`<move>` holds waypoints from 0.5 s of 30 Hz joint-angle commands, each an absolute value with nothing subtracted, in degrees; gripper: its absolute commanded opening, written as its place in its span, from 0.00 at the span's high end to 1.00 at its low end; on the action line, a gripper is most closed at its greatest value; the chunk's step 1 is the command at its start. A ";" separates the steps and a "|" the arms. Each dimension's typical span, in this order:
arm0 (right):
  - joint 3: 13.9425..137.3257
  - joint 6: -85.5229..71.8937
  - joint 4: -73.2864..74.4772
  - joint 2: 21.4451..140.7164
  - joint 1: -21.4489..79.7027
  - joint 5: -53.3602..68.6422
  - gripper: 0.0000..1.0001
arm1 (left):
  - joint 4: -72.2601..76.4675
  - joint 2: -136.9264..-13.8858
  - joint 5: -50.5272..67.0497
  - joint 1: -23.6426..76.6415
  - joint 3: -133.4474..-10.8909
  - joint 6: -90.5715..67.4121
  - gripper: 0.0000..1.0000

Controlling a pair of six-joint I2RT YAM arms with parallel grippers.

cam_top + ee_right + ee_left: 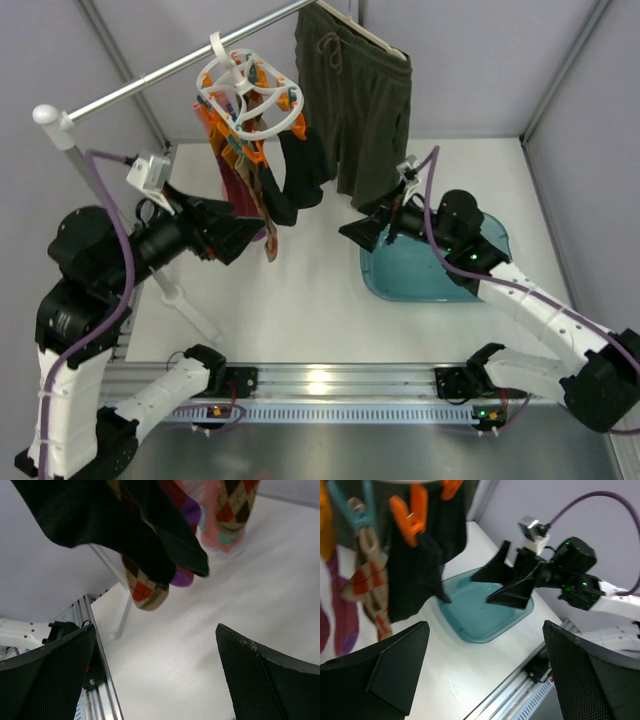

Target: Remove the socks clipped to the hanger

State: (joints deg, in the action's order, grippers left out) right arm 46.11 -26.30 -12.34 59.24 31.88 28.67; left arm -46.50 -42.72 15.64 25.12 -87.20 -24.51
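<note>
Top external: socks (pixel 298 172) vertical, toes down

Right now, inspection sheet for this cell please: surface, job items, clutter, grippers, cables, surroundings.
Surface: white table, bare where visible.
Job's things: white clip hanger hooked on the rail; socks clipped to it, including a black sock and a diamond-pattern sock.
Clutter: olive shorts hanging on the same rail; teal tray, empty where visible.
Grippers: left gripper open beside the socks; right gripper open above the tray; neither holds anything.
Cables: purple cables on both arms; neither touches the hanger.
Surroundings: grey enclosure walls.
</note>
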 commanded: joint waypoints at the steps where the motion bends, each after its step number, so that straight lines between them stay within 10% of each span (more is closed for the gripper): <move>1: 53.60 -20.30 -23.62 64.24 36.38 27.87 0.01 | -44.47 -51.92 28.91 24.43 -94.90 -25.49 0.01; 15: 64.95 -8.70 -31.89 83.66 39.20 23.02 0.01 | -44.47 -61.87 21.62 27.68 -105.38 -28.30 0.02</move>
State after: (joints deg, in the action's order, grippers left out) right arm 61.08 -12.34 -24.56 81.47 38.41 22.06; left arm -46.63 -62.41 22.39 26.57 -102.02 -27.11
